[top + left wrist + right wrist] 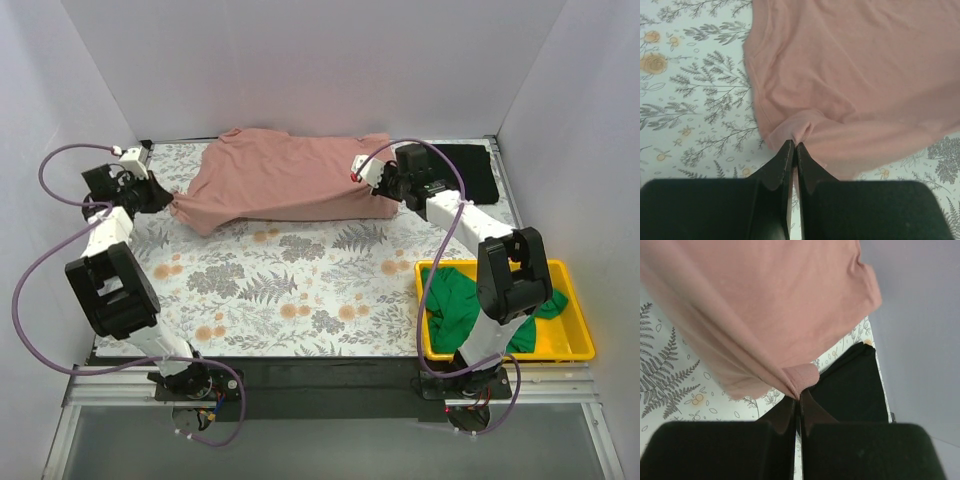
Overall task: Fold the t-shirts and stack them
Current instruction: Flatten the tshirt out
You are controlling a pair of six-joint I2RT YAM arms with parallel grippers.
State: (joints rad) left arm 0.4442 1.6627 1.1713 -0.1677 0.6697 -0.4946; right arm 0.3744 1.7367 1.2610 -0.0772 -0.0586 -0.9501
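Note:
The dusty pink t-shirt [285, 180] lies stretched across the far part of the table. My left gripper [165, 200] is shut on its left corner, seen pinched in the left wrist view [795, 145] with the pink cloth [860, 75] spreading away. My right gripper [385, 195] is shut on its right edge, pinched in the right wrist view [799, 396], and lifts the pink cloth [765, 305] slightly. The black t-shirt [470, 170] lies folded at the far right and also shows in the right wrist view [855, 385]. The bright green t-shirt [455, 305] is bunched in the bin.
A yellow plastic bin [575, 335] sits at the near right beside the right arm's base. The floral table covering [290, 290] spreads under everything. White walls enclose the table on three sides.

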